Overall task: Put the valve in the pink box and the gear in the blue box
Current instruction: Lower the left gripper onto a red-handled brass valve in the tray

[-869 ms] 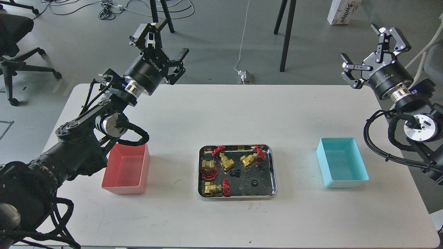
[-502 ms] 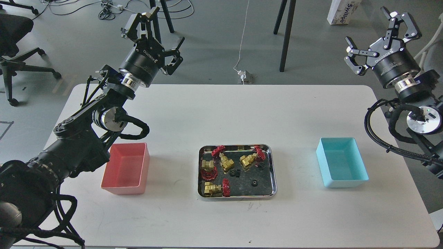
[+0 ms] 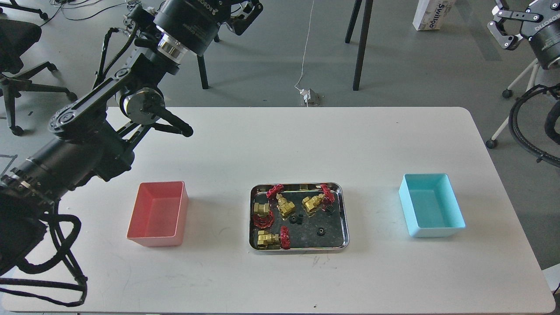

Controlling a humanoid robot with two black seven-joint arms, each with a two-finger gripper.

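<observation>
Several brass valves with red handwheels lie in a shiny steel tray [image 3: 345,218] at the table's middle front; one valve [image 3: 267,239] is at the tray's front left. Small black gears lie among them, one gear [image 3: 321,230] toward the front right. The pink box [image 3: 159,214] stands empty left of the tray. The blue box [image 3: 431,210] stands empty to the right. My left gripper [image 3: 221,5] is high at the top edge, far behind the pink box, its fingers spread and cut off. My right gripper [image 3: 523,8] is high at the top right corner, spread and empty.
The white table [image 3: 306,144] ends near the bottom of the view. Behind it on the floor are black stand legs [image 3: 361,48], a white cable, a plug block [image 3: 308,96], an office chair [image 3: 17,48] at the left and a cardboard box [image 3: 433,15].
</observation>
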